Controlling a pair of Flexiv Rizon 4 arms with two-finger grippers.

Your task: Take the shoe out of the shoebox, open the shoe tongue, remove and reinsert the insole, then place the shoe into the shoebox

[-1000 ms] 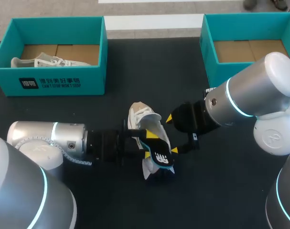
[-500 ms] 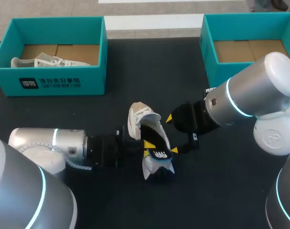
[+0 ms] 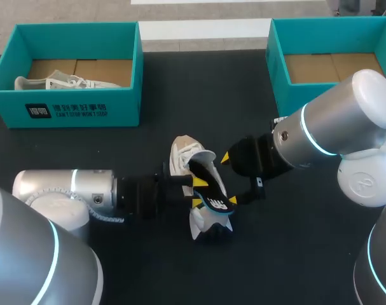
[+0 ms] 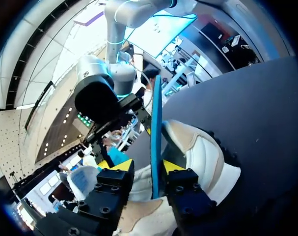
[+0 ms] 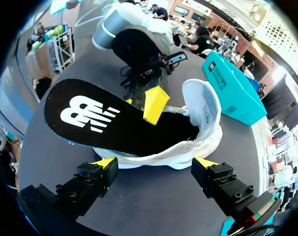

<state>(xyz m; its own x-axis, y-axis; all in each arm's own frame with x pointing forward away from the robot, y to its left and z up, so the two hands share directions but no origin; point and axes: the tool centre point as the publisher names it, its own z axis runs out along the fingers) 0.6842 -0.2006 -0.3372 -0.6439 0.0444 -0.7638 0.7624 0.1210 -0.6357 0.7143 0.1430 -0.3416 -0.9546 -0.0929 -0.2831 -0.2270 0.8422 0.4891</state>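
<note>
Okay, head view first. The shoe (image 3: pixel 182 155) lies on the dark table (image 3: pixel 180 273), mid-table, between our two arms and outside both teal boxes. The left pincer (image 3: pixel 197 193) comes in from the left and is open around the black insole (image 3: pixel 210 182), which sticks up and out of the shoe opening. The right pincer (image 3: pixel 228 178) sits just beside the shoe on the other side, fingers spread wide, holding nothing. We can't tell whether its tips touch the shoe. The shoe's opening is covered by the insole and fingers. The shoe is white and beige, with laces. The left shoebox (image 3: pixel 84 111) holds a second pale shoe (image 3: pixel 59 82). The right shoebox (image 3: pixel 278 63) shows only its cardboard floor.

Left wrist view: the insole (image 4: pixel 156 123) is seen edge-on, a thin blue strip standing between the yellow tips of the left pincer (image 4: pixel 140 166), right against one fingertip (image 4: pixel 171 167). The other tip's contact is hard to make out behind white shoe material. The shoe (image 4: pixel 203 157) lies just ahead of and beside the fingers, cream with a dark sole.

Right wrist view: the shoe (image 5: pixel 188 150) stands upright just ahead of the open right pincer (image 5: pixel 155 162). The insole (image 5: pixel 90 115) has a black face with a white logo. One left fingertip (image 5: pixel 154 103) is just above it, and the other is mostly hidden underneath.
</note>
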